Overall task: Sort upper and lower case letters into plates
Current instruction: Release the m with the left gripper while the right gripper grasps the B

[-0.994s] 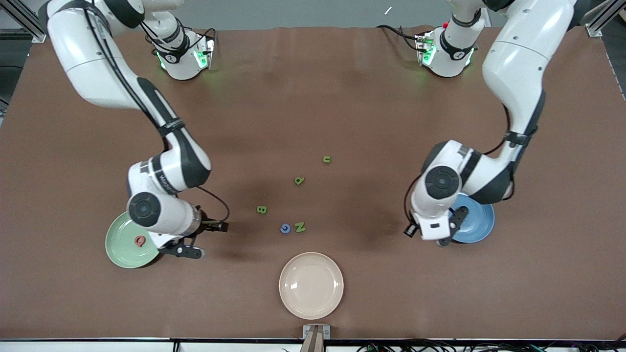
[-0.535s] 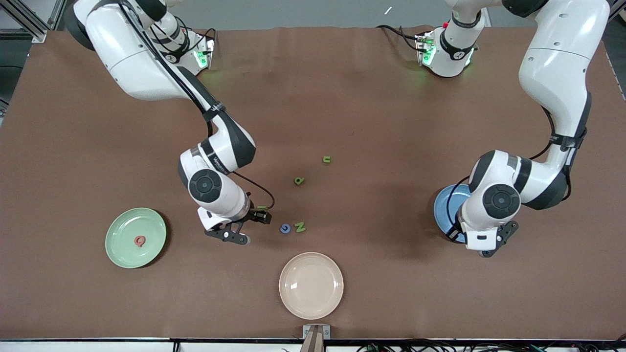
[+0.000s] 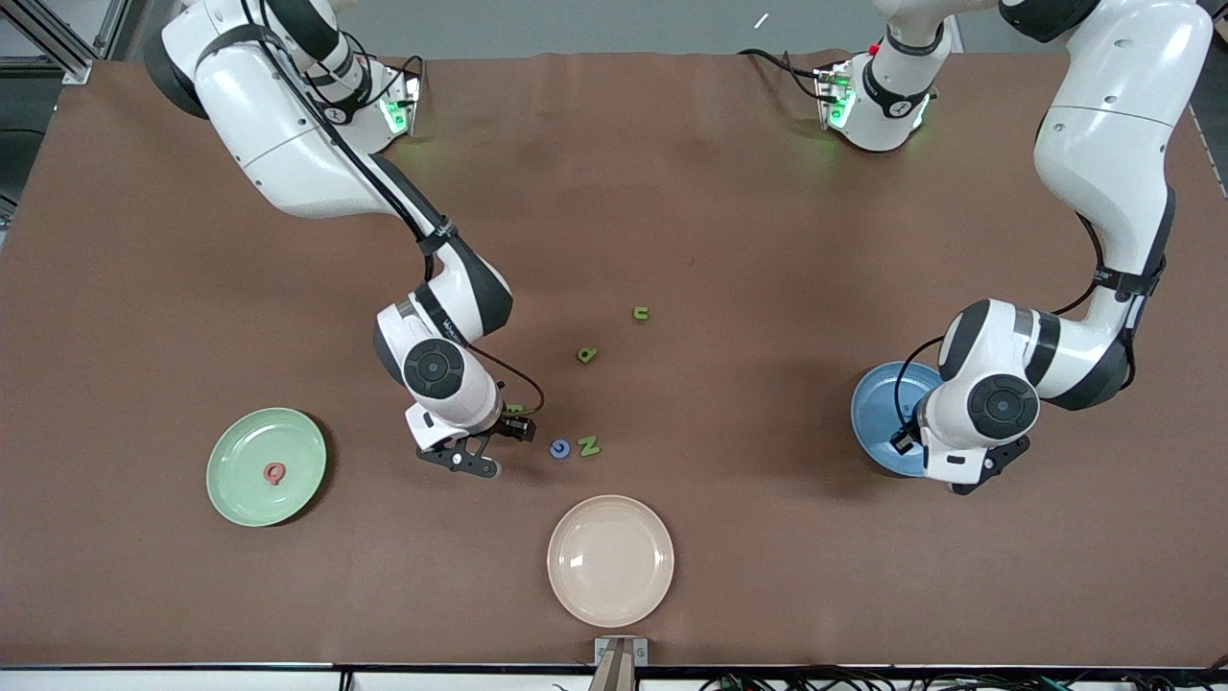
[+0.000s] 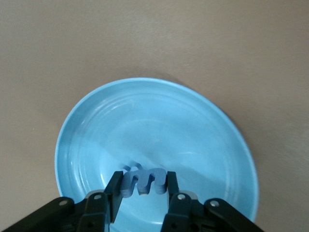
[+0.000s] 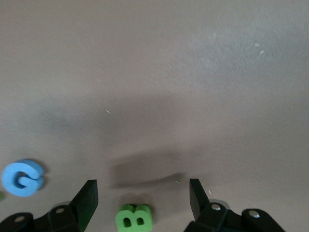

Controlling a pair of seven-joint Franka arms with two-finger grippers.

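The blue plate (image 3: pixel 878 413) lies at the left arm's end of the table. My left gripper (image 4: pixel 143 186) hangs over this plate (image 4: pixel 193 125), shut on a small blue letter (image 4: pixel 143 180). The mint green plate (image 3: pixel 267 467) at the right arm's end holds a pink Q (image 3: pixel 275 472). My right gripper (image 5: pixel 143 195) is open just above the table, its fingers either side of a green B (image 5: pixel 134 218). Beside that lies a blue letter (image 5: pixel 21 178). In the front view the right gripper (image 3: pixel 477 463) hides most of the B (image 3: pixel 515 410).
Loose on the brown mat are a blue letter (image 3: pixel 559 448), a green N (image 3: pixel 588 445), a green letter (image 3: pixel 587 355) and a green u (image 3: pixel 641 313). A cream plate (image 3: pixel 610 559) sits nearest the front camera, mid-table.
My right arm swung from the green plate to over the green B, with its gripper open. My left arm shifted toward its own end of the table, still holding the blue letter.
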